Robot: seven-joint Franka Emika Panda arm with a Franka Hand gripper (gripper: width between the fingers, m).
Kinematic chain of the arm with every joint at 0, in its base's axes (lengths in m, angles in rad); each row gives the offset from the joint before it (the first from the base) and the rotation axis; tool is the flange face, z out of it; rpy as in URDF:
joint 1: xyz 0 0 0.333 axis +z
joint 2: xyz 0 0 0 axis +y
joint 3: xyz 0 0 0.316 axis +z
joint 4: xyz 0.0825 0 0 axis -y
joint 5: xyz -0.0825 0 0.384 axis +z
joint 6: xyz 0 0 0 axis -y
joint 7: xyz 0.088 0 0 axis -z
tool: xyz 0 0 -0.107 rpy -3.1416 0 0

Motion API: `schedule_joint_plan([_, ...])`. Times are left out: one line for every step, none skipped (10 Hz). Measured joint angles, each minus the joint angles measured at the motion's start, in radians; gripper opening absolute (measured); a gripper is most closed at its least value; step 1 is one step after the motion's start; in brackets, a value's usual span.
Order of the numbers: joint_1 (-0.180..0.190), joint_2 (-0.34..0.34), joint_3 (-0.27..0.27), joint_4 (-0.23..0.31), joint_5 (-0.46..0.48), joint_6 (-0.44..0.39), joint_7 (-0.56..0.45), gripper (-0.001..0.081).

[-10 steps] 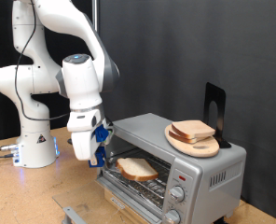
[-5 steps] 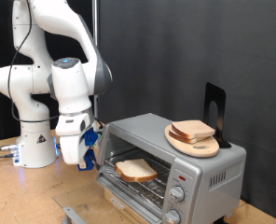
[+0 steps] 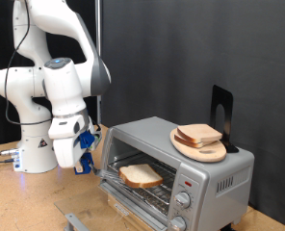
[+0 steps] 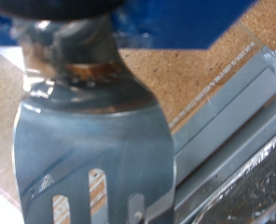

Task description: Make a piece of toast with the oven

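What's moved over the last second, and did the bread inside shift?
The gripper has backed away from the oven mouth toward the exterior view's left, carrying the metal spatula with it. The piece of toast stays on the rack, door open. The round board with bread on the oven's top is unchanged.

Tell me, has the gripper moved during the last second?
Yes. The gripper has moved toward the exterior view's left, away from the open oven, where the piece of toast lies on the rack.
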Motion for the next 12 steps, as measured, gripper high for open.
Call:
schedule_joint_plan([0.000,-0.009,-0.002,0.001,0.016,-0.002,-0.016,0.0385])
schedule_joint_plan([0.000,-0.018,-0.003,0.002,0.024,-0.009,-0.025,0.0385])
schedule_joint_plan([0.000,-0.025,-0.002,0.003,0.025,-0.014,-0.025,0.0385])
schedule_joint_plan([0.000,-0.027,0.003,0.007,0.024,-0.014,-0.022,0.0385])
schedule_joint_plan([0.001,-0.027,0.017,0.013,0.022,-0.014,-0.005,0.0385])
schedule_joint_plan([0.002,-0.026,0.036,0.020,0.020,-0.013,0.022,0.0385])
schedule_joint_plan([0.004,-0.024,0.057,0.027,0.019,-0.009,0.050,0.0385])
schedule_joint_plan([0.005,-0.022,0.076,0.034,0.019,-0.007,0.070,0.0385])
schedule_joint_plan([0.005,-0.020,0.091,0.040,0.017,-0.007,0.085,0.0385])
schedule_joint_plan([0.005,-0.018,0.100,0.043,0.017,-0.007,0.092,0.0385])
schedule_joint_plan([0.005,-0.018,0.103,0.044,0.017,-0.007,0.092,0.0385])
schedule_joint_plan([0.004,-0.018,0.102,0.044,0.017,-0.011,0.092,0.0385])
